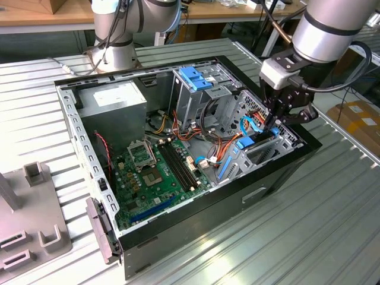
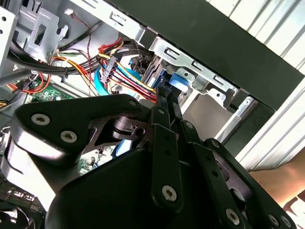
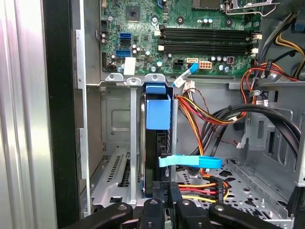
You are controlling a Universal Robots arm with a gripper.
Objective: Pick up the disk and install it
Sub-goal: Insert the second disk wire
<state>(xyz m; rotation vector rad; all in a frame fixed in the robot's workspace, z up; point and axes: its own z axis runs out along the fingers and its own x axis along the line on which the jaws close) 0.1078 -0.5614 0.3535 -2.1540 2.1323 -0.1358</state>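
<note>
The disk (image 3: 157, 114) stands on edge in the drive bay slot at the front corner of the open computer case (image 1: 255, 190), its blue carrier frame facing up. In the exterior view the disk (image 1: 246, 142) shows as a blue strip just below the gripper (image 1: 274, 122), on that view's right. My gripper (image 3: 167, 193) is closed on something, fingertips slightly apart right at the disk's near end. I cannot tell whether they hold the disk. In the second wrist view the gripper (image 2: 165, 93) points at the blue carrier tab of the disk (image 2: 178, 83).
Red, yellow and black cables (image 3: 205, 114) and a blue flat cable (image 3: 190, 162) run beside the bay. The motherboard (image 1: 154, 172), a grey power-supply box (image 1: 113, 104) and a tall drive cage with blue latch (image 1: 193, 77) fill the case. A grey fixture (image 1: 29, 219) sits on the ribbed table.
</note>
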